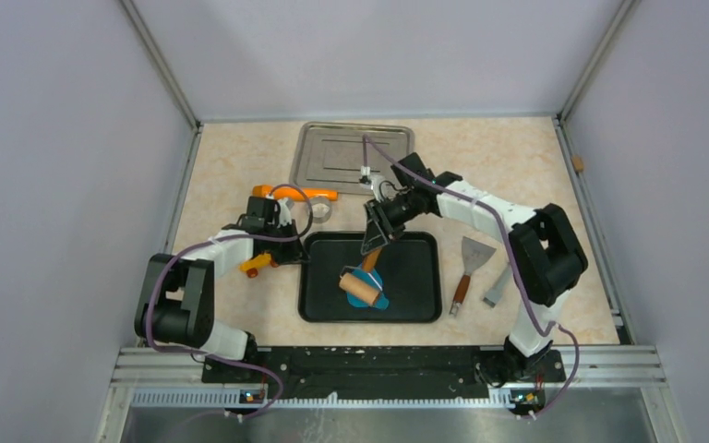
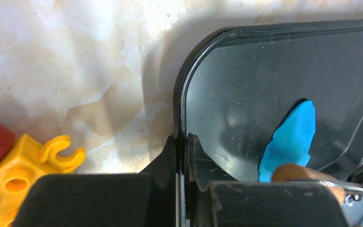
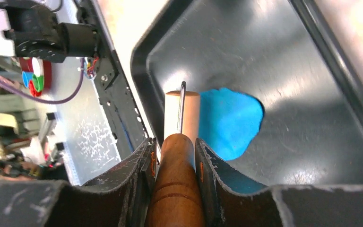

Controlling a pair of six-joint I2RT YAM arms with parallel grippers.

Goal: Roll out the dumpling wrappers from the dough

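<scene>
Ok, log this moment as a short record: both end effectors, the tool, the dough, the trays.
left end effector: shut on rim of black plastic tray
right end effector: shut on handle of wooden rolling pin
rolling pin: roller end over one edge of flat bright blue dough sheet
dough sheet: inside black tray
round discs: none in view
silver metal tray: beyond black tray
</scene>
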